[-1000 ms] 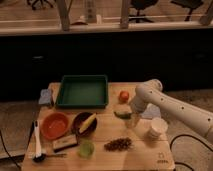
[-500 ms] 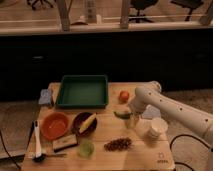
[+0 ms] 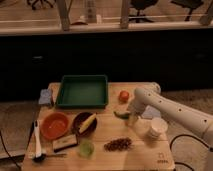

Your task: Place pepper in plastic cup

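Note:
The pepper (image 3: 120, 114) is a small dark-green piece lying on the wooden table, right of centre and just below the tomato. My gripper (image 3: 131, 118) hangs at the end of the white arm, right against the pepper's right end and low over the table. The plastic cup (image 3: 86, 148), short and translucent light green, stands near the table's front edge, well to the left of the gripper and below the brown bowl.
A green tray (image 3: 83, 91) sits at the back. A tomato (image 3: 123, 96) lies right of it. An orange bowl (image 3: 55, 125) and a brown bowl (image 3: 80, 128) holding a yellow piece stand at the left. A white cup (image 3: 157, 127) is close by the arm. Brown crumbs (image 3: 118, 144) lie in front.
The arm has stayed almost where it was, beside the pepper. Nothing on the table has visibly moved.

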You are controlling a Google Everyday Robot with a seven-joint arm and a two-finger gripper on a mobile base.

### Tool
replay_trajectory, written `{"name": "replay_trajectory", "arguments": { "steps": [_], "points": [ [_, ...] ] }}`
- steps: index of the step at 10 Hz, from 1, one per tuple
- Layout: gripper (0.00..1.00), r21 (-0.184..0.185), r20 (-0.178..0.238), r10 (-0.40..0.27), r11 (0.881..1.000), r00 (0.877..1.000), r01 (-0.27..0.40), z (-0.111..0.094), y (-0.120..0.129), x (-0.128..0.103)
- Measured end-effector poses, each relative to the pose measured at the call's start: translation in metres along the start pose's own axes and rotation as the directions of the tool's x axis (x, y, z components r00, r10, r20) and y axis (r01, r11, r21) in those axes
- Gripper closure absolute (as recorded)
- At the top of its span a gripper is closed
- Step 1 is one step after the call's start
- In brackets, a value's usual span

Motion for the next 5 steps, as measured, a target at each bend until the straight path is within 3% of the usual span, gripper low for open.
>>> {"name": "replay_trajectory", "arguments": {
  "steps": [3,5],
  "points": [
    [0.68,-0.001,0.004,0.016,1.000,1.000,-0.016,0.0028,0.0017,0.0022],
    [0.91,-0.001,0.000,0.030,1.000,1.000,-0.030,0.0002,0.0046,0.0056]
  ]
}}
